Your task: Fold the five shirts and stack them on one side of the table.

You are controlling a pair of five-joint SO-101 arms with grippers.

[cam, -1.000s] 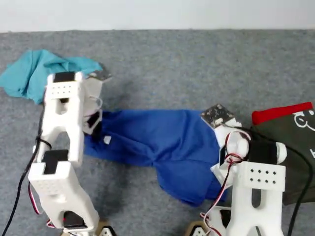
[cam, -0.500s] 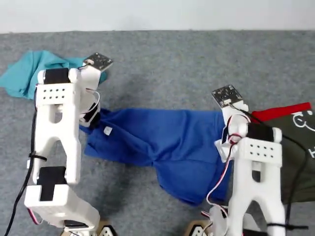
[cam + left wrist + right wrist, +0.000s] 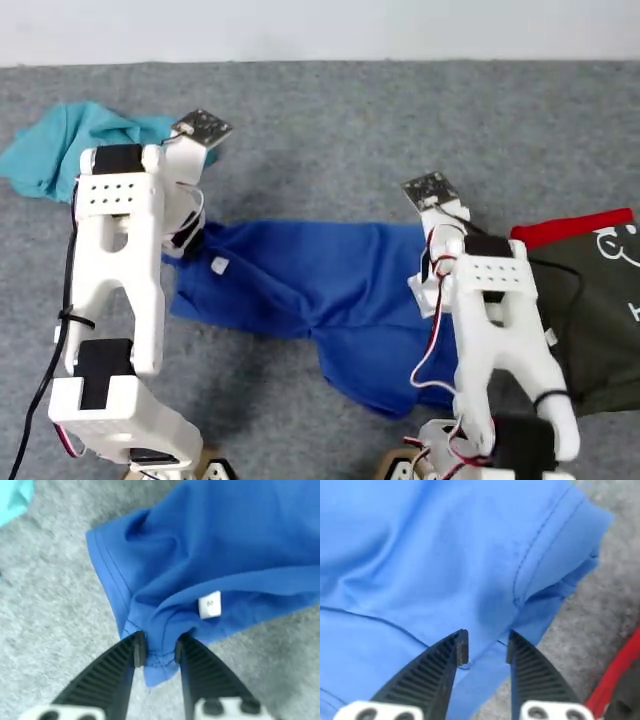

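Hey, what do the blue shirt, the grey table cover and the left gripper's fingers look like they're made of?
The blue shirt: soft matte knit, probably cotton jersey; it drapes in folds and shows stitched hems. The table cover: grey felt or low-pile carpet, judging by its fuzzy flecked texture. The left gripper fingers: black rigid plastic with ribbed sides, likely 3D-printed.

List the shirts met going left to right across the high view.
teal shirt → blue shirt → dark shirt
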